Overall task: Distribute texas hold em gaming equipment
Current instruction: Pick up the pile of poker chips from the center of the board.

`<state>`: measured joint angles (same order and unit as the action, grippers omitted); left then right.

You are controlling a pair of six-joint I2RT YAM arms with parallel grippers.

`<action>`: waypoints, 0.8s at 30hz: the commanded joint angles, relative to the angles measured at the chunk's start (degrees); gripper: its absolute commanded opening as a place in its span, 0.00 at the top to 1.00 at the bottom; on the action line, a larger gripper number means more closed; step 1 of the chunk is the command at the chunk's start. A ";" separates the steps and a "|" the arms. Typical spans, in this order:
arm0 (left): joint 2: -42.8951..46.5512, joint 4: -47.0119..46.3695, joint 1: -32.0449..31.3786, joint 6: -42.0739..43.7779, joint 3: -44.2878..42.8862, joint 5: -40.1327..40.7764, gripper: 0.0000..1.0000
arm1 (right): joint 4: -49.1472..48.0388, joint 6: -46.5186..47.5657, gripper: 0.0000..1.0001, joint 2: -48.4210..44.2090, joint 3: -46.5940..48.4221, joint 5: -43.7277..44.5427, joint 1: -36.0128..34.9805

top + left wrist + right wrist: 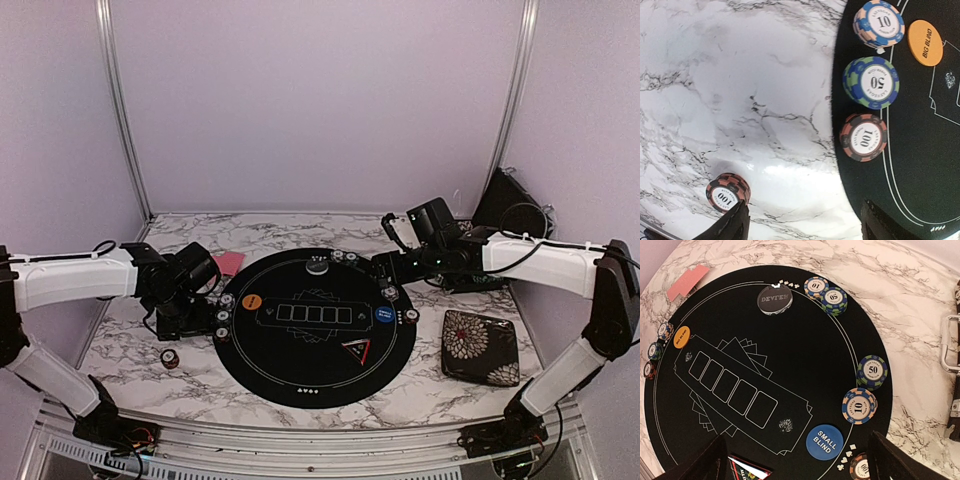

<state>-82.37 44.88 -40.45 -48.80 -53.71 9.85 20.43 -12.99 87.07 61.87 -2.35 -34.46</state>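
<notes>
- The stray chip stack (728,192), marked 100, lies on the marble table (715,75), off the mat (920,150) and right against one finger of the left gripper (804,210).
  - The jaws stand apart with nothing between them.
  - If the gripper comes straight down here, that finger could land on the rim and flick the chips away instead of straddling them.
- The 10 stack (879,22), 50 stack (871,82) and 100 stack (863,137) sit in a close row along the mat's left edge.
  - There is little room beside them, so a spread finger could clip a neighbour, topple it or push it onto the marble.
- The orange button (925,42) lies just inside the 10 stack, where a careless sweep would shift it.
- At the right rim, the right 50 stack (871,371) and right 10 stack (858,406) nearly touch, with the blue button (825,442) near them.
  - The right gripper (797,440) hovers above, jaws wide and empty.
  - A drop here risks scattering both stacks.
- The pink cards (687,282) lie flat on the marble beyond the mat's far left edge.
  - Flat cards give fingers little to bite, so they may slide or fan out.
- The triangle marker (357,350) lies on the mat toward the front right.
- The patterned case (480,345) is well apart from the mat, so it is unlikely to be hit.
</notes>
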 commanded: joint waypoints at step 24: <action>7.29 3.04 6.73 -5.55 12.08 1.00 0.23 | -1.97 1.27 0.06 -1.27 0.10 -2.62 0.53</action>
<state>-75.31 48.05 -34.54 -55.07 -42.57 11.90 19.75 -12.12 87.05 61.58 -4.47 -34.46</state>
